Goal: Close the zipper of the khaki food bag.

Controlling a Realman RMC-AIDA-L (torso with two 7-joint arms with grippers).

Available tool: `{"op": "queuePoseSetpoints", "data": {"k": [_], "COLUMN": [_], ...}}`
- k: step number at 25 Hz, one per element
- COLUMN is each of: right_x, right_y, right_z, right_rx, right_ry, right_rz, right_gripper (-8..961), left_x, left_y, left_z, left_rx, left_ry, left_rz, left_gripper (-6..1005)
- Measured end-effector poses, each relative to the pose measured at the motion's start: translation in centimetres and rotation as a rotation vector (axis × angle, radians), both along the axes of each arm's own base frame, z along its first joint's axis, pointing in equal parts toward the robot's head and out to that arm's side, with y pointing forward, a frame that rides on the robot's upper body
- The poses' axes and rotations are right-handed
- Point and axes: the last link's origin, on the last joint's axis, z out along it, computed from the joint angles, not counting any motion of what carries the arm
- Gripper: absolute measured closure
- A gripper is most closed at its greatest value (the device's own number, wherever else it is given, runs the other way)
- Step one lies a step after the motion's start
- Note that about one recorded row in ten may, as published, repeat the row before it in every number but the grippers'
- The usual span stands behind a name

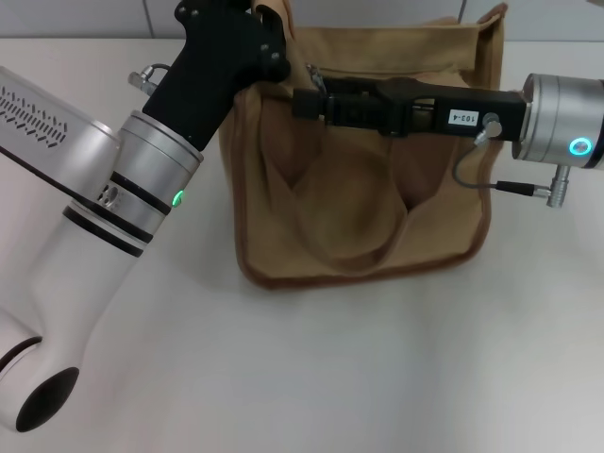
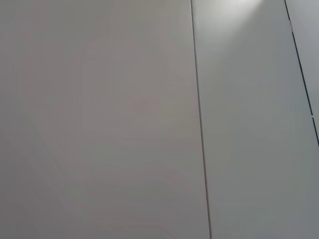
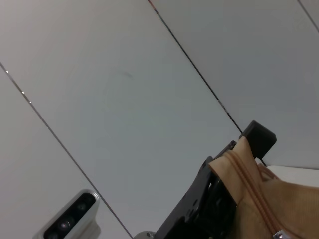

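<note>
In the head view, the boxy tan canvas khaki food bag (image 1: pixel 363 189) stands on the white tabletop (image 1: pixel 330 377). Its far left corner is apparently pinned by the left gripper (image 1: pixel 269 42), while the right gripper (image 1: pixel 316 102) reaches across the top, its grasp not discernible. The left wrist view shows only wall. In the right wrist view, the zipper (image 3: pixel 256 199) and its silver slider are seen just beside the left gripper, whose hold anchors the tape.

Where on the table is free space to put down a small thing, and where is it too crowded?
The table is bare in front of the khaki food bag and to its right, below the right gripper. Crowded: the bag's top, where both grippers meet, the left gripper at its left corner, its arm crossing the left side.
</note>
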Motion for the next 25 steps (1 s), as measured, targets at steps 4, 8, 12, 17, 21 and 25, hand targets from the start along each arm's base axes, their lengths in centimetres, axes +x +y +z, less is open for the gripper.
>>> {"op": "queuePoseSetpoints", "data": {"k": [4,8,12,17,21,25], "right_x": [0.31,0.62,0.84,0.87,0.95,1.0], "right_y": [-0.09,-0.15,-0.16,-0.15,-0.04,0.02], "right_z": [0.23,0.24,0.21,0.18,0.15,0.13], "right_rx": [0.004,0.007,0.01,0.011,0.016,0.019], "right_ry": [0.013,0.012,0.009,0.009,0.005,0.004], "right_rz": [-0.013,-0.025,-0.034,-0.036,-0.044,-0.049], "right_gripper": [265,269,302,435,545,559], "left_x": [0.04,0.04,-0.03,-0.03,-0.04,-0.04], "left_y": [-0.02,-0.03,-0.08,-0.24,-0.26,-0.27], "left_z": [-0.04,-0.07,-0.07,-0.23,-0.25,-0.25], "left_rx": [-0.001,-0.003,-0.003,-0.01,-0.011,-0.011], "left_ry": [0.0,0.001,0.001,0.003,0.004,0.004], "left_rz": [-0.001,-0.002,0.0,-0.002,-0.002,-0.003], "left_gripper": [979,978,978,977,976,976]}}
